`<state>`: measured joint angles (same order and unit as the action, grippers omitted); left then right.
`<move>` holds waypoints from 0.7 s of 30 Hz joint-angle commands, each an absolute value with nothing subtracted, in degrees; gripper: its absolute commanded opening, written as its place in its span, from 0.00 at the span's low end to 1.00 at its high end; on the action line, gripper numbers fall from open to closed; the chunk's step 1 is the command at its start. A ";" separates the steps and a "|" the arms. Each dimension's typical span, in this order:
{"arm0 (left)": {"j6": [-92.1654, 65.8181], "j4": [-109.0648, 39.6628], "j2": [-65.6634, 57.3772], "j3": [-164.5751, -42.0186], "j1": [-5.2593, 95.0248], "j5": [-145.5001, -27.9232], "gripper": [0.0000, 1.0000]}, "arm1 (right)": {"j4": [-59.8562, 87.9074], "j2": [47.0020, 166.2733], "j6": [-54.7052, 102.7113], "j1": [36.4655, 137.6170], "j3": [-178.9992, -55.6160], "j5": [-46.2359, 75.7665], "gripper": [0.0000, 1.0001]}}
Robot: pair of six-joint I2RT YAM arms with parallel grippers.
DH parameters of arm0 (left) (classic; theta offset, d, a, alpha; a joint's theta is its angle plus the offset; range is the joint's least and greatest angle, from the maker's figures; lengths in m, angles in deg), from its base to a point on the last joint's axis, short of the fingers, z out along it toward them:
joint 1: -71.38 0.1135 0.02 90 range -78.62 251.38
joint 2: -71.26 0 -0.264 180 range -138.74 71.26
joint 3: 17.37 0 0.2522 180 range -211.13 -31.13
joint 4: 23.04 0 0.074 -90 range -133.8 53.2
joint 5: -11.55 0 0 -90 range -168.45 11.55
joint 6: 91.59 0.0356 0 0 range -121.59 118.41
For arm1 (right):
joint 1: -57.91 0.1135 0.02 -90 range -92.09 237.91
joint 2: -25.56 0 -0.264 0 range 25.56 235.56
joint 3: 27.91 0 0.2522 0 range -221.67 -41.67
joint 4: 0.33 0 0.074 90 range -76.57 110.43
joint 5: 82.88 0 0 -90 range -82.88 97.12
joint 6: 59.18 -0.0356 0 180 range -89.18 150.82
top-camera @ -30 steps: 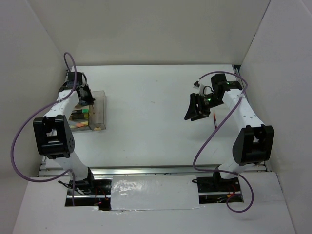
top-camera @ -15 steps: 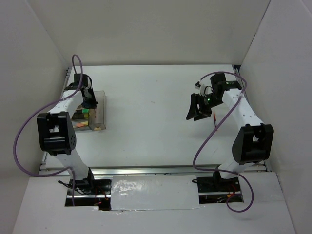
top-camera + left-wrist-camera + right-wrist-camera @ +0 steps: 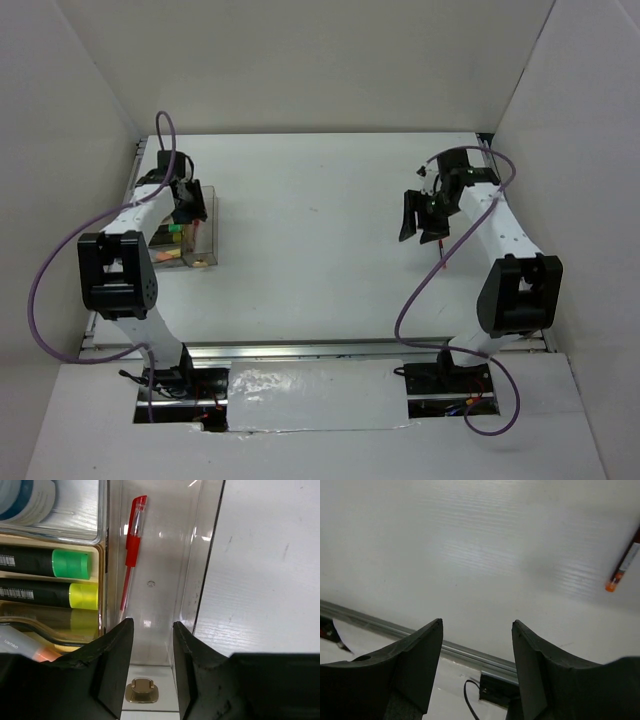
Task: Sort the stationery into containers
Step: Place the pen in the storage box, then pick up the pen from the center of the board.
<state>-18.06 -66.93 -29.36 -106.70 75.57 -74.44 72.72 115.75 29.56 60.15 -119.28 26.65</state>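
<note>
A clear plastic container point(image 3: 207, 232) stands at the table's left side, and a red pen point(image 3: 131, 550) lies inside its narrow compartment point(image 3: 160, 580). The compartment beside it holds a green highlighter point(image 3: 70, 563) and a yellow highlighter point(image 3: 80, 595). My left gripper point(image 3: 190, 203) point(image 3: 152, 626) hovers open over the narrow compartment with nothing between its fingers. At the right, my right gripper point(image 3: 421, 222) point(image 3: 477, 623) is open and empty above the bare table. A dark pen with an orange tip point(image 3: 624, 562) point(image 3: 441, 247) lies on the table just right of it.
A small gold clip-like piece point(image 3: 141, 690) shows below the left fingers. A roll of tape point(image 3: 27, 500) sits in the container's far-left section. White walls enclose the table; a metal rail point(image 3: 470, 652) runs along its near edge.
The left gripper has shifted slightly right over the container. The right gripper has swung to the right, closer to the orange-tipped pen.
</note>
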 commanded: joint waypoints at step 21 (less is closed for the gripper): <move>-4.14 -59.83 -0.72 -105.39 63.39 -84.86 0.54 | 66.16 133.83 30.20 47.63 -125.52 9.76 0.51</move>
<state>-5.85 -61.14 -2.41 -105.76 63.98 -83.20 67.34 132.73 29.54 48.81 -121.88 11.57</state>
